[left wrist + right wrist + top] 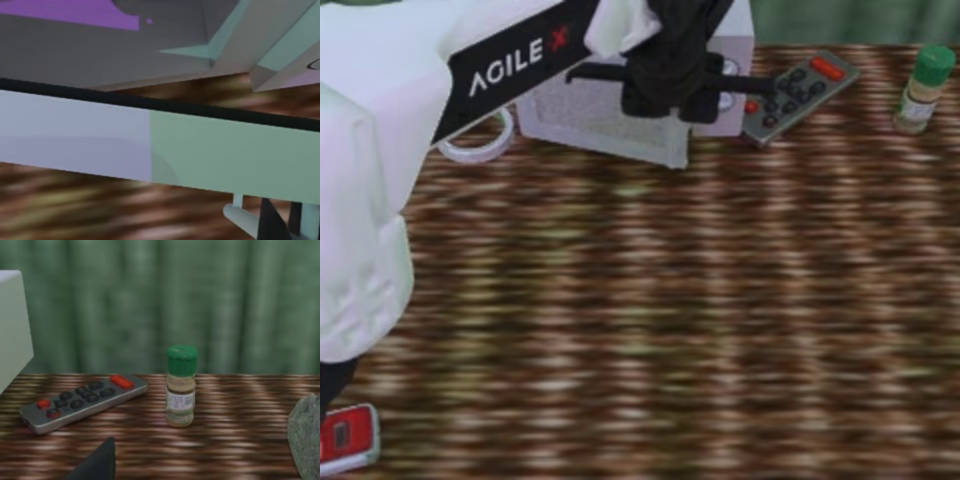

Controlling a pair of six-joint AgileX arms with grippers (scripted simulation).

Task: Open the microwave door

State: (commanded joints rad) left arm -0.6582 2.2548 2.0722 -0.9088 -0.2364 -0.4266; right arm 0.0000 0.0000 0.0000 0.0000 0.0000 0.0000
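Note:
The pale grey microwave (738,35) stands at the back of the table, and a corner of it (12,325) shows in the right wrist view. The microwave door (590,118) with its speckled window is swung a little out, its free edge ahead of the knob panel. My left gripper (678,108) hangs over that edge. In the left wrist view the door's top edge (150,145) crosses the picture, and the gripper (282,222) is shut on the bar handle (242,216). My right arm is outside the top view; only a dark sliver of its gripper (100,462) shows.
A dark grey remote (800,95) with red buttons lies right of the microwave, a green-lidded spice jar (924,90) farther right. A white ring (480,145) sits left of the door, a red-and-white object (345,438) at the front left corner. A grey lump (306,440) shows at the right wrist view's edge.

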